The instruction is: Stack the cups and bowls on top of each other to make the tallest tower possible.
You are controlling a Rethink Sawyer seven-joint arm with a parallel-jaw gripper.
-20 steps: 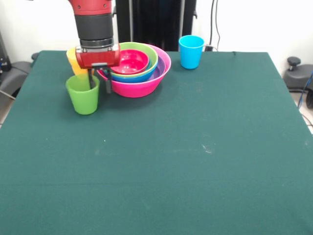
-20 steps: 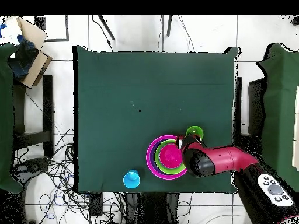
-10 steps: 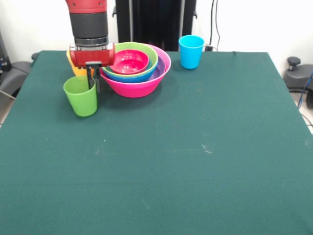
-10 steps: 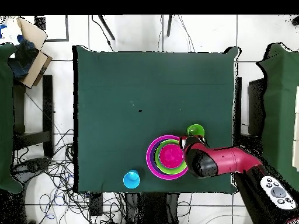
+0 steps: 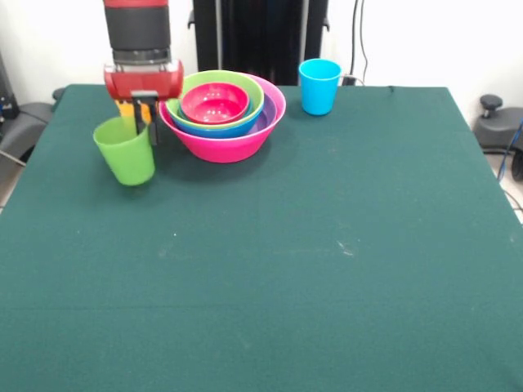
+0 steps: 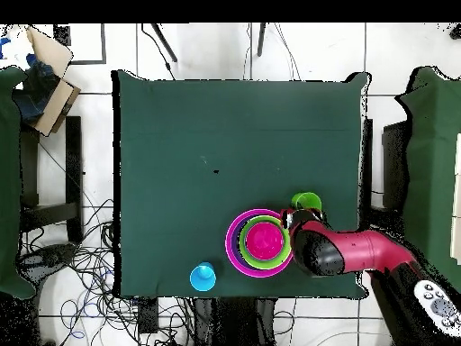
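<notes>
1. Front view shows you the gripper [image 5: 144,122] grasping the rim of the small glossy green plastic cup [image 5: 125,152], which tilts.
2. You see it just beside the nested bowls [image 5: 222,116].

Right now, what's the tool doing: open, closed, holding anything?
Tool: closed on the rim of the green cup, which hangs tilted, lifted off the table.
</notes>
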